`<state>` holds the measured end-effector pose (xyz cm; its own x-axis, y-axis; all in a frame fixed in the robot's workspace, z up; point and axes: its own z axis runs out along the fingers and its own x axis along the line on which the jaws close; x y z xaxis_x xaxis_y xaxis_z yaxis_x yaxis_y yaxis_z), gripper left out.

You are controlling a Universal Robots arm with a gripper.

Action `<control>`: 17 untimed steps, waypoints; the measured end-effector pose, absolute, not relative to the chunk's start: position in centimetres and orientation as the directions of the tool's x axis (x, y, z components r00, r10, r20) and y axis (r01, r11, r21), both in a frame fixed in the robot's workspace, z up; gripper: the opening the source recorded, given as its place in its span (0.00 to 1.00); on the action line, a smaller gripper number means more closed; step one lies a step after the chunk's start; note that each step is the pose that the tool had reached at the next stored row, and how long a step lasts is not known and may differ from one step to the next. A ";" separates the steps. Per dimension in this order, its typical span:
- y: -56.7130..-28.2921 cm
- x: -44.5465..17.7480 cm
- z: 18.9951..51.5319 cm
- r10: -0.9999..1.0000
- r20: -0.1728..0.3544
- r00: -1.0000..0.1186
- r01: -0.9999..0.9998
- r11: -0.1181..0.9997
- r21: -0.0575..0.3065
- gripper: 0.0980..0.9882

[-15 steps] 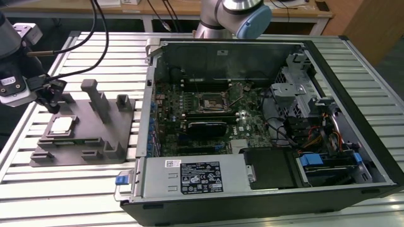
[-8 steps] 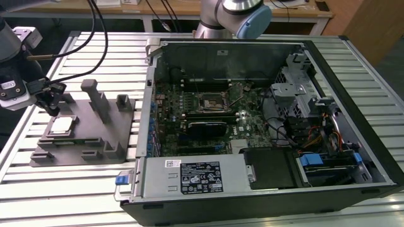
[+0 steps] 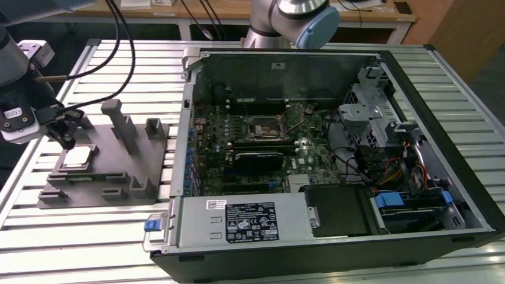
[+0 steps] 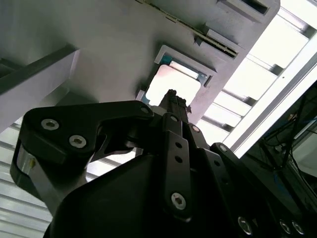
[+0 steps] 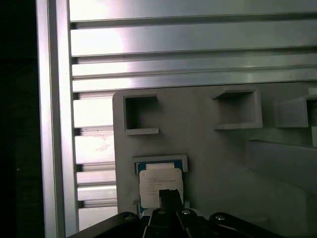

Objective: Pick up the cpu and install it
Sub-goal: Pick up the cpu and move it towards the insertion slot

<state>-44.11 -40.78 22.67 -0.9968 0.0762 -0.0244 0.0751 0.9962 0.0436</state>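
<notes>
The cpu [image 3: 78, 157], a small pale silver square, lies flat in a shallow pocket of the grey fixture [image 3: 118, 168] at the exterior view's left. My gripper [image 3: 66, 141] hangs just above it with its black fingers drawn together and nothing between them. In both wrist views the fingertips point at the cpu [image 4: 174, 83] [image 5: 158, 181], and the gripper [image 4: 171, 95] [image 5: 168, 194] covers part of the chip's near edge. Whether the tips touch the chip cannot be told. The open motherboard socket [image 3: 264, 126] sits inside the computer case [image 3: 236, 231].
The fixture carries raised blocks [image 3: 124, 121] and slots right beside the gripper. The open computer case fills the exterior view's right, with a black module [image 3: 256, 158] on the board below the socket. Cables [image 3: 118, 35] hang over the slatted aluminium table [image 3: 79, 236].
</notes>
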 end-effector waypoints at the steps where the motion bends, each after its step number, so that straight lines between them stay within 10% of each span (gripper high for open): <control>1: -40.8 -44.1 22.5 0.076 -0.024 -0.997 0.075 0.996 0.043 0.01; 17: -41.0 -44.2 20.5 0.072 -0.020 -0.997 0.071 0.997 0.043 0.01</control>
<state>-44.21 -41.00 20.47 -0.9972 0.0717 -0.0195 0.0708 0.9966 0.0431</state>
